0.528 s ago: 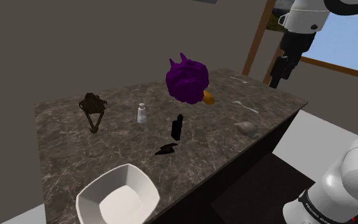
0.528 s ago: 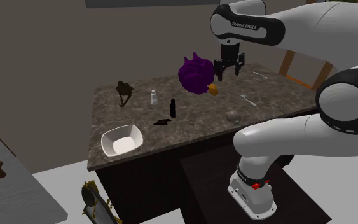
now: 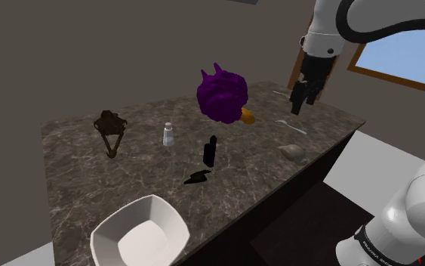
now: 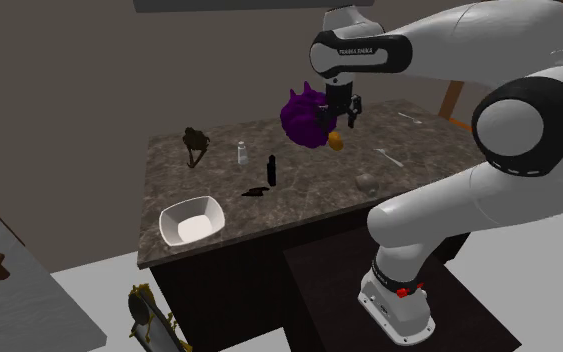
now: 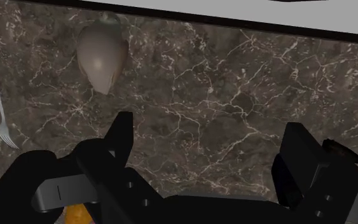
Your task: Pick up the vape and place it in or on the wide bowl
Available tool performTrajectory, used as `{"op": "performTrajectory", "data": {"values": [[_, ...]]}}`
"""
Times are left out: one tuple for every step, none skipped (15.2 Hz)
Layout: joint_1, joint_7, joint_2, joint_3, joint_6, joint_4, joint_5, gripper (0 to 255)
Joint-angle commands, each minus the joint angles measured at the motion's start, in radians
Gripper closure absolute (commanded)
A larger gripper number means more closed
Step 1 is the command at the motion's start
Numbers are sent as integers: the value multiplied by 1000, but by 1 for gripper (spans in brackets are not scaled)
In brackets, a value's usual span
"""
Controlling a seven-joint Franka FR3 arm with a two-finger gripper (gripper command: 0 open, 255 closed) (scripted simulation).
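The vape [image 3: 211, 151] is a small black stick standing upright near the middle of the dark marble table [image 3: 82, 174]; it is also seen in the second exterior view [image 4: 271, 168]. The wide white bowl [image 3: 124, 214] sits at the table's near corner, at the shoulder view's lower left, and its rim [image 4: 174, 207] shows in the second exterior view. My black gripper [image 3: 300, 102] hangs open above the table's far right part, well away from the vape, just beside the purple toy [image 4: 341, 118]. In the wrist view the fingers [image 5: 209, 137] stand apart with only marble between them.
A purple furry toy [image 3: 222, 94] with an orange beak [image 3: 247, 116] stands behind the vape. A flat black piece [image 3: 198, 177], a white shaker [image 3: 168, 134], a brown figure [image 3: 111, 130], a fork [image 3: 292, 125] and a grey shell-like lump [image 5: 102, 57] also lie on the table.
The arm has swung toward the shoulder view's left and come down a little, bringing the gripper from over the table's right part closer to its middle. The fingers stay open.
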Motion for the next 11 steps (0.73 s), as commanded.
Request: {"op": "performTrajectory", "data": {"values": [[5, 24, 62, 15, 48, 11, 12, 0], [8, 35, 93, 23, 73, 16, 17, 0], [10, 46, 126, 30, 97, 22, 21, 0], [12, 56, 159, 37, 121, 30, 25, 0], [14, 67, 193, 43, 144, 38, 29, 0], [16, 78, 227, 50, 166, 49, 31, 0], [18, 88, 262, 57, 188, 60, 34, 0], [20, 99, 298, 64, 208, 73, 35, 0], [22, 110, 333, 70, 228, 87, 36, 0], [23, 120, 369, 76, 247, 102, 37, 0], [26, 131, 406, 82, 265, 119, 37, 0]]}}
